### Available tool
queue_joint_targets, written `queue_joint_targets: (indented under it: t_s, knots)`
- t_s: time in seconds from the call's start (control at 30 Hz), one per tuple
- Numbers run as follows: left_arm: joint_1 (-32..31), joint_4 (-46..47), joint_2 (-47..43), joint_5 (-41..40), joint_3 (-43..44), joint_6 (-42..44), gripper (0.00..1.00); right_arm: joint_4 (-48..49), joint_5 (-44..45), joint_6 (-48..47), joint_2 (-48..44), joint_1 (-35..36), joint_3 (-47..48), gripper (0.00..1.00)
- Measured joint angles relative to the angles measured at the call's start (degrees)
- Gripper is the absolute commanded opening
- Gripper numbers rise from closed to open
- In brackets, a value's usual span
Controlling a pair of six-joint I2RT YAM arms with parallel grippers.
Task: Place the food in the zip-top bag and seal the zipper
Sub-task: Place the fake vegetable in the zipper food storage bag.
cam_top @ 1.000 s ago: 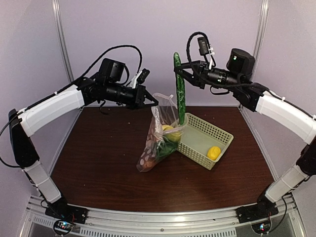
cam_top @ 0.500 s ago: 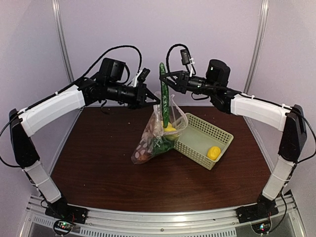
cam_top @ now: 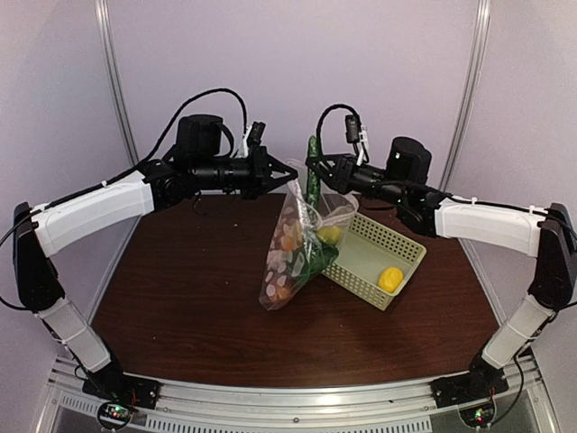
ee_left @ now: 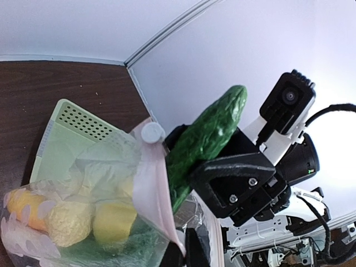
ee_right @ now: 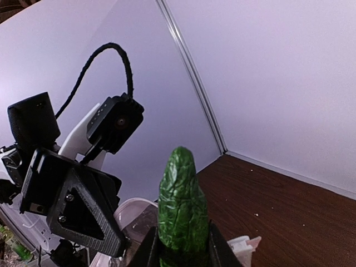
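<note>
The left gripper (cam_top: 276,179) pinches the zip-top bag (cam_top: 293,248); at its 3 o'clock the right gripper (cam_top: 315,173) clamps the dark green vegetable (cam_top: 313,150) upright

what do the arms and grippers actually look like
Both the left arm and right arm have white shell links joined by black joints and motors. The left gripper and right gripper are black, angular, with visible screws. Black cables loop over each wrist.

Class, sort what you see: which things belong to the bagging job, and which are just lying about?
Job: zip-top bag, zipper, cucumber at the bag's mouth, bagged food, lemon not yet bagged.
Lying about: pale green basket holding that lemon.
</note>
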Motion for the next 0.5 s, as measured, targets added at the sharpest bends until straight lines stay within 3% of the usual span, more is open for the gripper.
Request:
queue_joint_targets:
  t_s: [0.1,0.23,0.4,0.5]
  knots:
    - [0.0,3.0,-0.3,-1.4,-1.7,-1.5,0.00,-3.9,5.7,0.6,-2.3,0.5,-0.2,0.12]
    - [0.0,4.1,-0.8,-3.6,-2.5,-1.2,0.00,-8.2,10.1,1.2,-4.1,1.7,-0.4,0.34]
    - [0.0,4.3,-2.0,-5.4,-3.7,1.0,0.00,-14.7,9.0,0.4,-4.6,3.3,0.2,0.55]
    - [0.0,4.1,-2.4,-6.1,-4.3,3.4,0.00,-22.6,7.7,-2.7,-4.6,3.6,3.0,0.60]
